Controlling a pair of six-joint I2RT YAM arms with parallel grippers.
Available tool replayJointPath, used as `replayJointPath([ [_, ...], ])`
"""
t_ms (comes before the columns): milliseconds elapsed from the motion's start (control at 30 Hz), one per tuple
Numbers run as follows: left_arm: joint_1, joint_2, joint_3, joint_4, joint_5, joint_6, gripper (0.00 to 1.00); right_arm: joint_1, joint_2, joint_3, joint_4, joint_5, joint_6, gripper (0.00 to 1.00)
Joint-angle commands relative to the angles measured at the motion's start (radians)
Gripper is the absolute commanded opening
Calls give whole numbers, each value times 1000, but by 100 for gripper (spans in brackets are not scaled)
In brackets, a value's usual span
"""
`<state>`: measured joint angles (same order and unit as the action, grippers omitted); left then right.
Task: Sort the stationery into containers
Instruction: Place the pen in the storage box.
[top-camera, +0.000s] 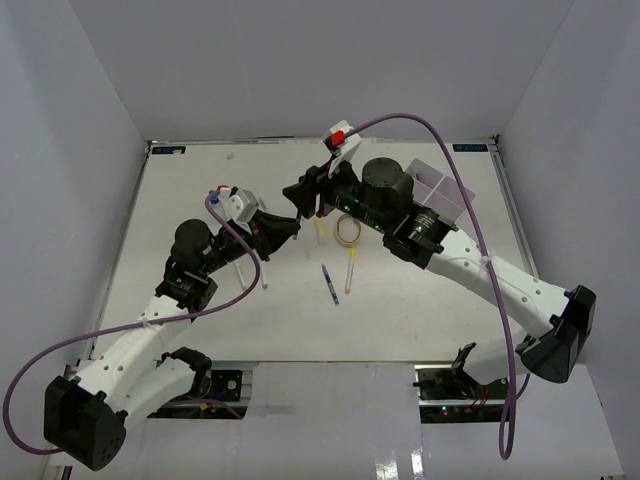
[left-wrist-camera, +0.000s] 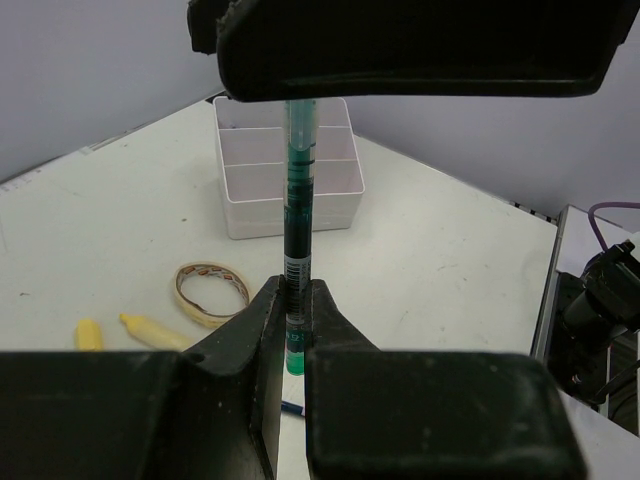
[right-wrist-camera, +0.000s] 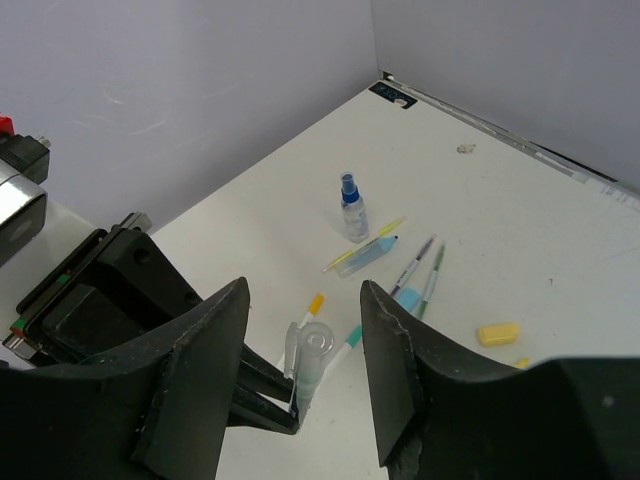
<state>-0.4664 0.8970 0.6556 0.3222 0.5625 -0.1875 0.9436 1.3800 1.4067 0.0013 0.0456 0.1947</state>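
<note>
**Green pen between both hands, mid-worktop**

Left hand (left-wrist-camera: 297, 296): closed on the green pen (left-wrist-camera: 298, 215). In the left wrist view the fingers pinch the barrel near its lower end. The pen stands upright between them, and its upper part passes behind the dark body at the top of that view.

Right hand (right-wrist-camera: 305, 300): fingers apart, one on each side of the left hand's tip and the pen's clear end. A gap shows on both sides and the pads touch nothing. The top view shows the two hands nose to nose above the middle of the worktop (top-camera: 200, 200).

Tray (left-wrist-camera: 290, 212): white, divided, sitting on the worktop beyond the held pen in the left wrist view. From the top it is at the far right, partly hidden by the right arm.

On the worktop:
- Ring (left-wrist-camera: 184, 290) lies flat, nearer than the tray and left of the pen in the left wrist view.
- Yellow piece (left-wrist-camera: 150, 330) sits just beside the ring.
- Blue pen (top-camera: 330, 283) and yellow-capped pen (top-camera: 351, 270) lie near each other, nearer the arm bases than the hands.
- Bottle (right-wrist-camera: 351, 207) is upright with a blue cap, towards the far left corner.
- Pen cluster (right-wrist-camera: 413, 268) lies near the bottle.
- Yellow block (right-wrist-camera: 497, 333) lies apart from that cluster.
</note>
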Motion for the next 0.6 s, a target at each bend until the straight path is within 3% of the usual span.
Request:
replayJointPath([
  [0, 5, 3, 36, 9, 19, 2, 0, 1, 5, 46, 37, -13, 3, 54],
  [567, 5, 5, 38, 11, 25, -1, 0, 1, 14, 38, 35, -12, 0, 37],
])
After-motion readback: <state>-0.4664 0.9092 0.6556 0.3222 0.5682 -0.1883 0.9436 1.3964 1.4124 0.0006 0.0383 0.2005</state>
